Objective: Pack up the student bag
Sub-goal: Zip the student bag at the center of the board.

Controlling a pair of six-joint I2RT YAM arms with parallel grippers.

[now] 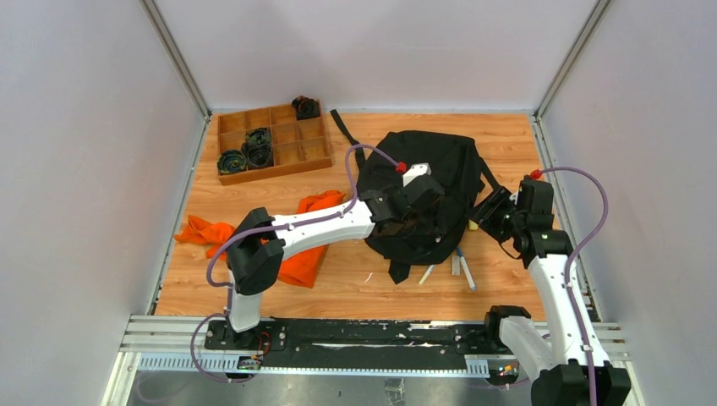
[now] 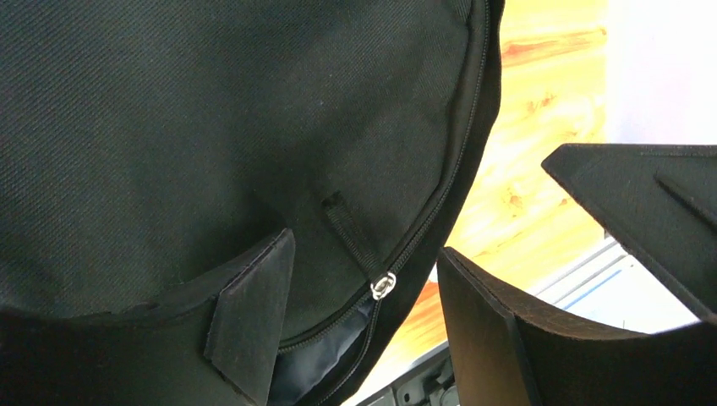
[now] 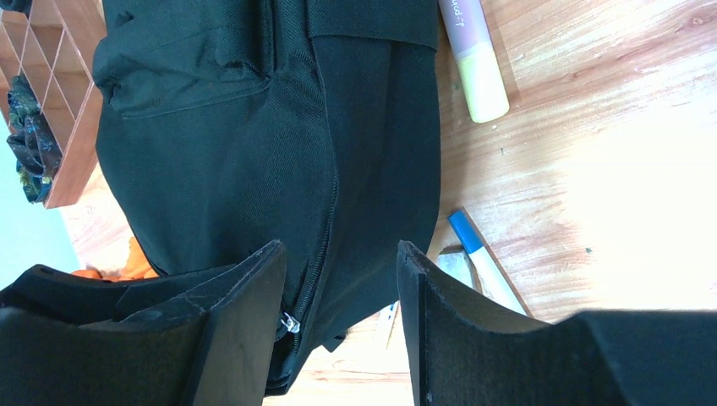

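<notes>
The black student bag (image 1: 431, 169) lies flat in the middle of the table. It fills most of the left wrist view (image 2: 211, 127) and about half of the right wrist view (image 3: 254, 144). My left gripper (image 1: 427, 199) is open just above the bag's near part, with the silver zipper slider (image 2: 383, 286) between its fingers and the zip partly open below it. My right gripper (image 1: 486, 216) is open at the bag's right edge, with the zipper slider (image 3: 290, 323) beside its left finger. A yellow-capped marker (image 3: 473, 59) and a blue-capped pen (image 3: 482, 258) lie on the table beside the bag.
An orange cloth (image 1: 287, 233) lies left of the bag, under my left arm. A wooden compartment tray (image 1: 270, 144) with dark rolled items stands at the back left. Pens (image 1: 461, 269) lie near the bag's front edge. Grey walls enclose the table.
</notes>
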